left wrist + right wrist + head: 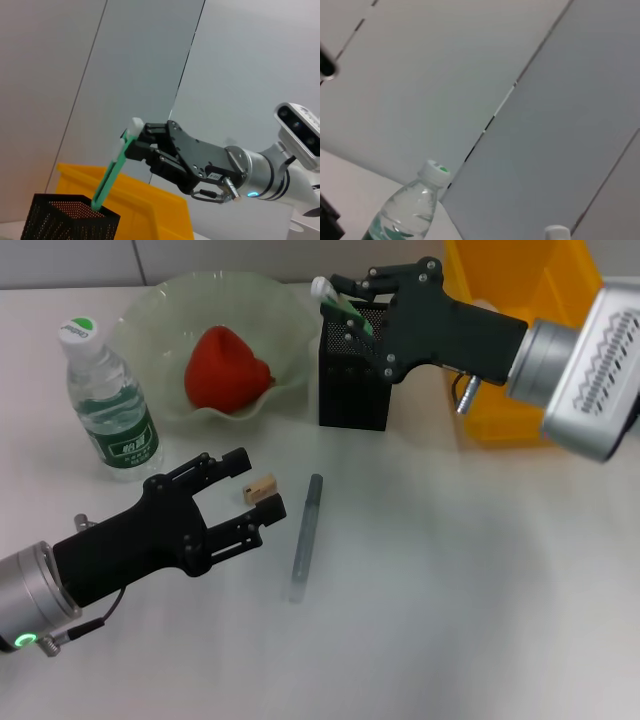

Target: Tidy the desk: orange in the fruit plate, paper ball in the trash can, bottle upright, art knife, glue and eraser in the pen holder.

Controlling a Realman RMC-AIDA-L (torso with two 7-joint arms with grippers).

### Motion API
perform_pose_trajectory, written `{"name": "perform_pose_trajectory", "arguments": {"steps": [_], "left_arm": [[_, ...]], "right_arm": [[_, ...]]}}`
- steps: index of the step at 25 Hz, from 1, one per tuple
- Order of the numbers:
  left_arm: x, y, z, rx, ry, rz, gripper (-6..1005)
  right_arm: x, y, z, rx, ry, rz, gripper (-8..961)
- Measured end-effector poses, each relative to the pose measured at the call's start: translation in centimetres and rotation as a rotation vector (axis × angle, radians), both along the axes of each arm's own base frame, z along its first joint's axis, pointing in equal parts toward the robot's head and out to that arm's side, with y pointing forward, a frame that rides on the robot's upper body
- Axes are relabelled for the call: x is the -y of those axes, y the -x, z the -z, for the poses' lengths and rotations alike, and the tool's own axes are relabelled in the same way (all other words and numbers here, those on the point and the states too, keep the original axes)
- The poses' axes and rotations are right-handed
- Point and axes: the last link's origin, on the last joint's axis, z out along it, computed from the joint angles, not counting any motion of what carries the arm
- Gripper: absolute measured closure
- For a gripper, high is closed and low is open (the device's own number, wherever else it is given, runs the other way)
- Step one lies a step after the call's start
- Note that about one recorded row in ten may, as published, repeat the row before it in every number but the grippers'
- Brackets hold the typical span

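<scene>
My left gripper (257,483) is open low over the table, and the tan eraser (259,487) lies on the table below its fingertips. Above the black mesh pen holder (352,390), my right gripper (348,308) is shut on a slim green stick with a white end (114,172). The stick's lower end dips into the pen holder (70,222). The stick is the art knife. A grey pen-shaped stick (305,535) lies on the table. The orange (225,368) rests in the fruit plate (150,315). The bottle (108,405) stands upright at the left. No paper ball is in view.
The yellow trash can (505,290) stands at the back right, partly behind my right arm. The fruit plate, pen holder and trash can form a row along the back. The bottle (410,210) also shows in the right wrist view.
</scene>
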Motion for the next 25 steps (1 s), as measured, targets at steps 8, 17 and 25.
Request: {"name": "perform_pose_trajectory", "arguments": {"steps": [8,17,25], "left_arm": [[-0.2,-0.3,-0.2,0.012,-0.008,0.011,241],[0.1,-0.4,-0.6,0.027,-0.007,0.033,244],[0.2,-0.4,-0.7,0.029,-0.006,0.039,247]], "right_arm": [[-1.4,0.2,0.0,-0.101,0.007,0.162,717],[-2.3,0.5,0.2,-0.147,0.057,0.262,709],[-2.6,0.4,0.2,-0.185,0.105,0.336,701]]}}
